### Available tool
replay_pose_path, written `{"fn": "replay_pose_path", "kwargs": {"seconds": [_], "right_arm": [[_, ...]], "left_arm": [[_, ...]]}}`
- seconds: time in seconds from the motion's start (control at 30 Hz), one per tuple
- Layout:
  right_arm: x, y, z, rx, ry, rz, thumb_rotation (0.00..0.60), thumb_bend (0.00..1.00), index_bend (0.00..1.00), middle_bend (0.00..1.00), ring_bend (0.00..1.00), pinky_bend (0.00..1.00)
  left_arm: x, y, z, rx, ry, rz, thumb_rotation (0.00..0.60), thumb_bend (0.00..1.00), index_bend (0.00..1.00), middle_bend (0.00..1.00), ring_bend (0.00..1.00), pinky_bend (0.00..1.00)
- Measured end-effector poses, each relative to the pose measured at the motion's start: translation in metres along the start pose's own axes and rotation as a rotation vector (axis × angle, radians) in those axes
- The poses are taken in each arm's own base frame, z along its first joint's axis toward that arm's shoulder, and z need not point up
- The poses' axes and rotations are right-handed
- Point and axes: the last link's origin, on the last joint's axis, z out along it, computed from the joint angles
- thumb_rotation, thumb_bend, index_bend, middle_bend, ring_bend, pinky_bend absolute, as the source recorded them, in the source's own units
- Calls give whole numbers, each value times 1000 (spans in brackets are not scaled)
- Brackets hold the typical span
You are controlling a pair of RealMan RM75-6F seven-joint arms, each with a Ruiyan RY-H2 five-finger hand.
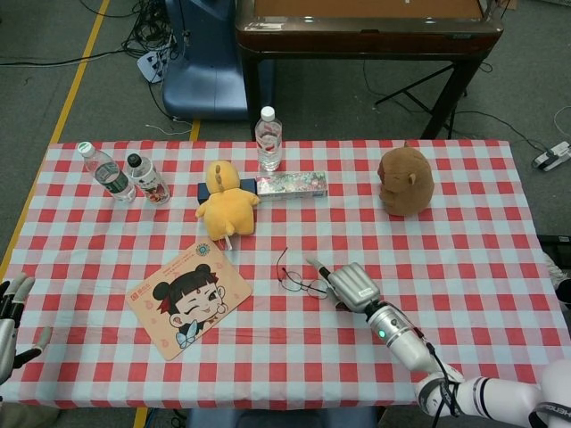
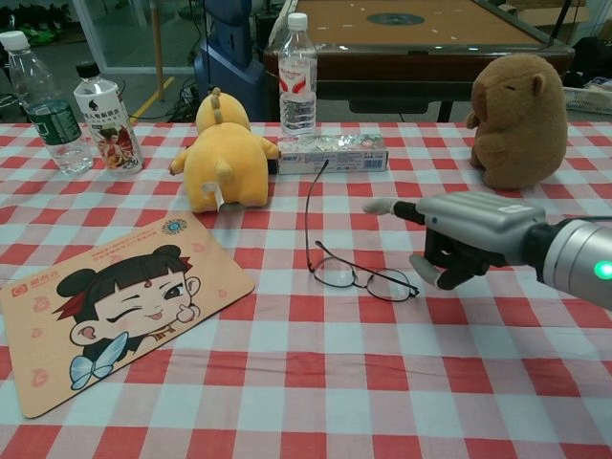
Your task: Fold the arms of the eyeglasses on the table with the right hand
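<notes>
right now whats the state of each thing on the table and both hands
eyeglasses: one arm folded across the lenses, the other out straight
right hand: beside the glasses, holding nothing, one finger extended
left hand: at the table edge, fingers apart
three bottles: upright, capped
yellow plush: upright
brown plush: upright
cartoon mat: flat

Your table (image 1: 464,259) wore a red-and-white checked cloth. On it lay the eyeglasses (image 2: 356,274) near centre, one arm folded, the other pointing to the far edge. A cartoon mat (image 1: 188,298) lay to their left. Further back stood a yellow plush (image 1: 227,201), a clear bottle (image 1: 268,139), a flat box (image 1: 292,185), a brown plush (image 1: 406,181), and two bottles (image 1: 123,174) at far left.
</notes>
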Motion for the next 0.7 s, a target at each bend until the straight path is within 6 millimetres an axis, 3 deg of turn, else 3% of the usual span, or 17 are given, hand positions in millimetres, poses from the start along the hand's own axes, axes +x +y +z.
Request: {"fn": "replay_pose_path", "kwargs": {"seconds": [0.2,0.47,0.7], "right_arm": [[17,-12,-12,80,29,-7,600,579,0,974,1000,887],[16,-37,-34,194,-19,-50,600,578,0,974,1000,887],[20,-48,-18,204,6,-102,600,579,0,974,1000,887]], "left_arm": [[2,-2,-2,8,1,3,600,357,0,0,0,0],[2,-1,-3,6,0,0,600,357,0,0,0,0],[3,-2,-4,6,3,-3,600,357,0,0,0,0]]}}
